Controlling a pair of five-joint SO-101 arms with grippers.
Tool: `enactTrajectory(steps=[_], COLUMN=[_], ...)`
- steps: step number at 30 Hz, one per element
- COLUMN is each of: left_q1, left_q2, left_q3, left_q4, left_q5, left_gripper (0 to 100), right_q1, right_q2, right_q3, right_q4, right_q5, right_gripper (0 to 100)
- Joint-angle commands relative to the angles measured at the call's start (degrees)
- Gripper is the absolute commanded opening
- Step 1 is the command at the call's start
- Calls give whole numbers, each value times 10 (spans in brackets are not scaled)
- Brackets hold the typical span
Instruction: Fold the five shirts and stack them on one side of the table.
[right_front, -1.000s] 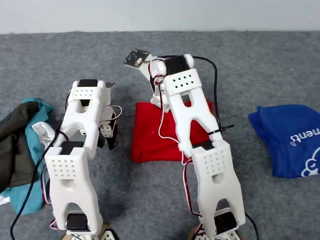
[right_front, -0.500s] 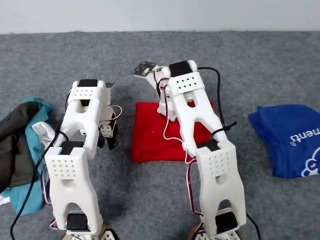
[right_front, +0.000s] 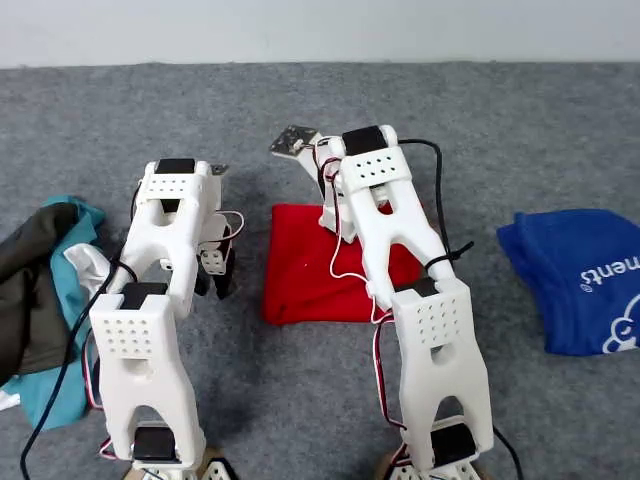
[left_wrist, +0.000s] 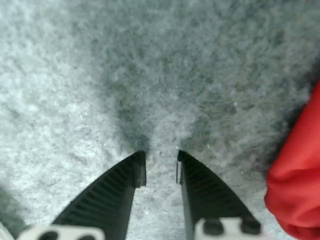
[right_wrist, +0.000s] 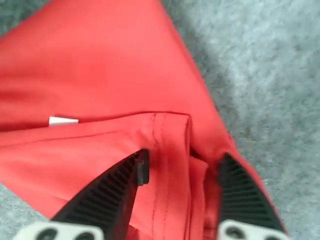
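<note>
Right wrist view: right tool (right_wrist: 183, 167) released, jaws spread astride a stitched edge of the red shirt (right_wrist: 100, 75) directly below. The left tool (left_wrist: 161, 167) hangs slightly parted over the bench (left_wrist: 150, 60). Judged step: folding. Next move calls for descending and pinching that edge.

Red shirt (right_front: 300, 270) partly hidden under the right arm (right_front: 400, 250) in the high view, blue shirt (right_front: 575, 275) cut off at the right edge, heap of dark and teal shirts (right_front: 40, 300) cut off at the left, garment count unclear.
</note>
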Motion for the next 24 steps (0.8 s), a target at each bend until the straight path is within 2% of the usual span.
enactTrajectory(steps=[1,11,16,24], left_q1=[1,1,1,1], left_q2=[-2,-2,-2,-2], left_q3=[-1,-1,-1,-1], left_q4=[-6,-6,-6,-6], left_q5=[-4,-4,-4,-4], left_gripper=[98,98,98,98], right_q1=[-3,0,-2,0], right_q2=[-32,-35,-35,-30], right_q3=[-20,-21,-45,-56], right_q4=[1,10,13,13], right_q5=[4,5,6,6], right_gripper=[147,140,38,22])
